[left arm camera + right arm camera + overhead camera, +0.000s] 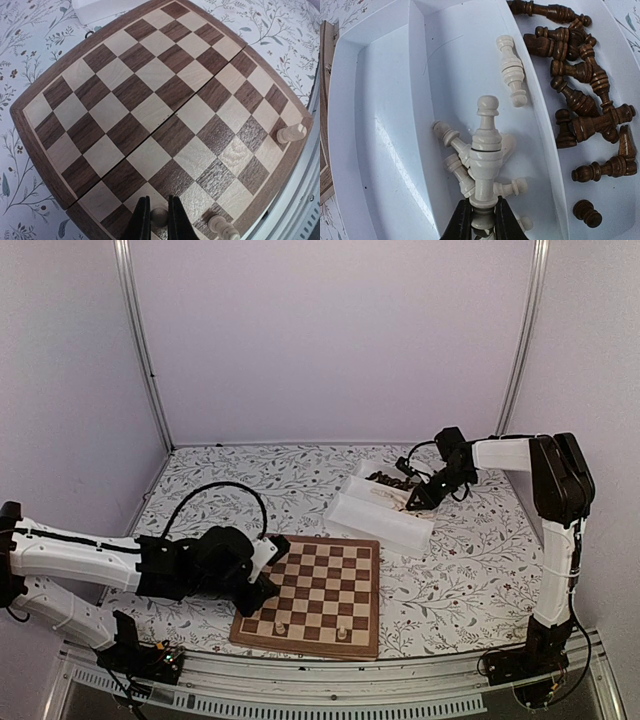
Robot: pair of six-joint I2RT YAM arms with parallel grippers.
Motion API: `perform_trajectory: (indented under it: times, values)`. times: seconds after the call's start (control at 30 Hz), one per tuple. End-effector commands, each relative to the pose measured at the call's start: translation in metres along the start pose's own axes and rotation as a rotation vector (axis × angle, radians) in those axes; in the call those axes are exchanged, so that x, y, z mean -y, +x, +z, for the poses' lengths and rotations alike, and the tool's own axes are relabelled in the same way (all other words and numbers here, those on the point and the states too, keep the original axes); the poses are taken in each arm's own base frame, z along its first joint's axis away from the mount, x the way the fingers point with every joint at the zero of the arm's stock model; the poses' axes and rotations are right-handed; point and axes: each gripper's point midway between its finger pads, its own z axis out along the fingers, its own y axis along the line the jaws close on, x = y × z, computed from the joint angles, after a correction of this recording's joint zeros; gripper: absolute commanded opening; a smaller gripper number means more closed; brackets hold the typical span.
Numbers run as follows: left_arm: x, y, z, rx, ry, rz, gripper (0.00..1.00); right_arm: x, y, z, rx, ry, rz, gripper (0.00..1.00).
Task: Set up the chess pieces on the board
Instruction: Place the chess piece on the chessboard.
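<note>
On the left side, the left gripper has its jaws almost fully closed on a small round-headed pale piece (a pawn, I think). This piece is held between the jaws in the air above a square at the edge of the chessboard. Just to the right of these jaws there is a second pale piece, and a third pale piece is much further right, also near the border. The squares ahead of the jaws are bare.

On the right side, the right gripper is pinched narrow on the foot of a tall pale piece, which points away from the jaws above the white tray. Other pale pieces lie around it, and the dark pieces lie to the right of the jaws, beyond the tray wall.

The setting of the pale side seems only begun. Next, the left jaws should lower the pawn onto its square, then open and rise straight up, so the pawn does not tip. The right arm must then carry its piece to the board.
</note>
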Motion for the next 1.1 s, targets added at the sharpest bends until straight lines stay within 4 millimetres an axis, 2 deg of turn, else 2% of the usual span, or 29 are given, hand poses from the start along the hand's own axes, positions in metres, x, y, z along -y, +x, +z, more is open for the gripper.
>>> perform_trajectory:
  times: [0.0,0.53,1.07]
  values:
    - [0.005,0.019,0.002,-0.053,0.011,0.015,0.05,-0.004,-0.016,-0.012,0.047,0.006,-0.024,0.09]
    - [0.011,0.045,0.012,-0.167,0.018,0.016,0.05,-0.005,-0.017,-0.015,0.049,0.002,-0.025,0.09]
    - [0.017,0.051,0.012,-0.189,0.035,0.031,0.07,-0.005,-0.016,-0.015,0.047,0.001,-0.025,0.09]
